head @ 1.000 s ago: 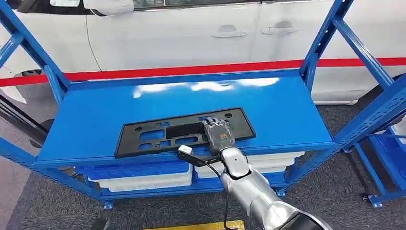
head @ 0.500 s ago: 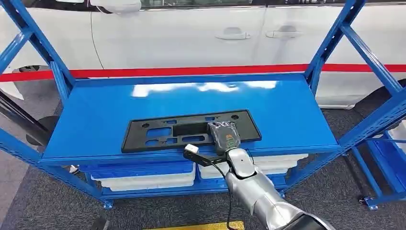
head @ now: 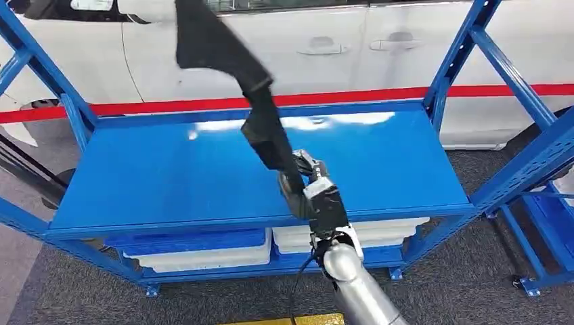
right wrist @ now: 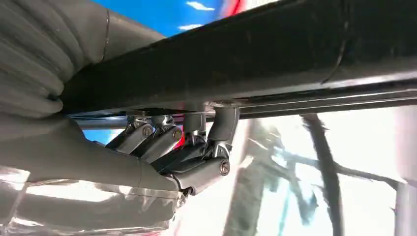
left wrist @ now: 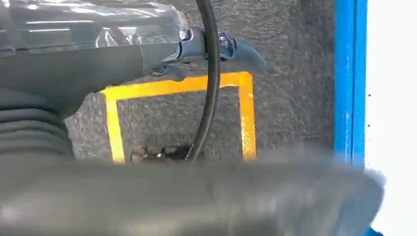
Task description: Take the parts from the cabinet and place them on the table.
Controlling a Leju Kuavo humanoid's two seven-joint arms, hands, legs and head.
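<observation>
A long black plastic part (head: pixel 260 128) hangs tilted above the blue cabinet shelf (head: pixel 149 176). Its far end rises to the upper left, in front of the white car. My right hand (head: pixel 318 196) grips its lower end over the shelf's front edge. In the right wrist view the part (right wrist: pixel 275 54) is a dark bar across the picture, with the right hand's fingers (right wrist: pixel 196 162) curled under it. My left hand (left wrist: pixel 162 54) hangs above the grey floor with its fingers stretched out and nothing in it.
Blue uprights (head: pixel 467 54) and slanted braces (head: pixel 40 61) frame the shelf on both sides. White and blue bins (head: pixel 203 250) sit on the level below. A white car (head: pixel 338 40) with a red stripe stands behind. Yellow tape (left wrist: pixel 246 113) marks the floor.
The black part lay flat on the shelf under my right hand. Now the hand has lifted it and swung its far end up toward the upper left.
</observation>
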